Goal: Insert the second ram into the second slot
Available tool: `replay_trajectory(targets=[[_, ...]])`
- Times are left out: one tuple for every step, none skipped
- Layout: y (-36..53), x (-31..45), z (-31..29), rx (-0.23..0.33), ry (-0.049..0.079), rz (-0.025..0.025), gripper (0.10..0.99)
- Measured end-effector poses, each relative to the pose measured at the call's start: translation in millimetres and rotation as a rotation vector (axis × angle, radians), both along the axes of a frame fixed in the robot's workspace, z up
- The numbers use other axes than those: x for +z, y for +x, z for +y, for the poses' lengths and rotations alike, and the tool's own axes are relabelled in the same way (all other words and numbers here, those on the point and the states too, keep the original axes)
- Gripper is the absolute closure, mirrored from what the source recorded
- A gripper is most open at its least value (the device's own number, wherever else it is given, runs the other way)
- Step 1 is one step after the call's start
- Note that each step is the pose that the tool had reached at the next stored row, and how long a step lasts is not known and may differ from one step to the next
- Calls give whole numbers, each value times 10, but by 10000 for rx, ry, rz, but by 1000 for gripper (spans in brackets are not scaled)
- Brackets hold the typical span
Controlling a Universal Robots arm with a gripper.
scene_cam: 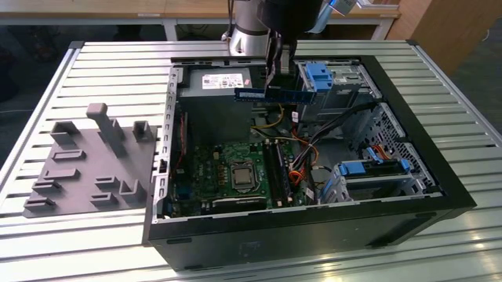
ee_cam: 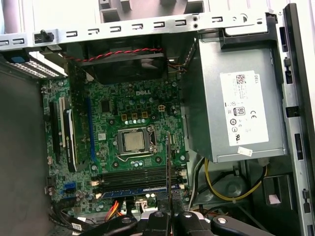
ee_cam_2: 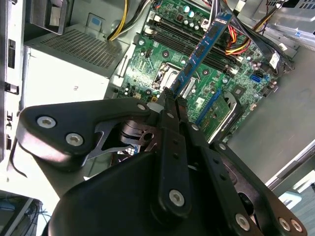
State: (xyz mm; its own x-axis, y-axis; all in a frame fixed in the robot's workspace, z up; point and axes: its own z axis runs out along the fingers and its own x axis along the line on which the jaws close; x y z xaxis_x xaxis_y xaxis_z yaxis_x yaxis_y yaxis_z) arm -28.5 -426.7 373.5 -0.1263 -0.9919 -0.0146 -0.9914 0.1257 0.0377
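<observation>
hand point(scene_cam: 277, 82) holds second ram point(scene_cam: 255, 94): broadside exterior view, edge-on first wrist view

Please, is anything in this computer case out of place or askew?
Nothing looks damaged or spilled. One oddity: the second ram, held in the hand, hangs above the open case, turned across the motherboard slots instead of along them.
</observation>
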Motion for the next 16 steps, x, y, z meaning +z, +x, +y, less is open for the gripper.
replay_trajectory(targets=[[0,0,0,-10,0,0,953],[0,0,-1,-20,0,0,953],[0,0,-1,-30,-1,0,953],[0,0,-1,-39,0,0,953],[0,0,-1,-47,0,0,953],[0,0,-1,-55,0,0,953],[0,0,-1,-60,0,0,953],[0,0,-1,-66,-1,0,953],[0,0,-1,-72,-1,0,953],[0,0,-1,-76,-1,0,953],[0,0,-1,-84,-1,0,953],[0,-1,-1,-96,-1,0,953],[0,-1,-1,-100,-1,0,953],[0,-1,-1,-104,0,0,953],[0,-1,-1,-109,0,0,953],[0,-1,-1,-114,0,0,953]])
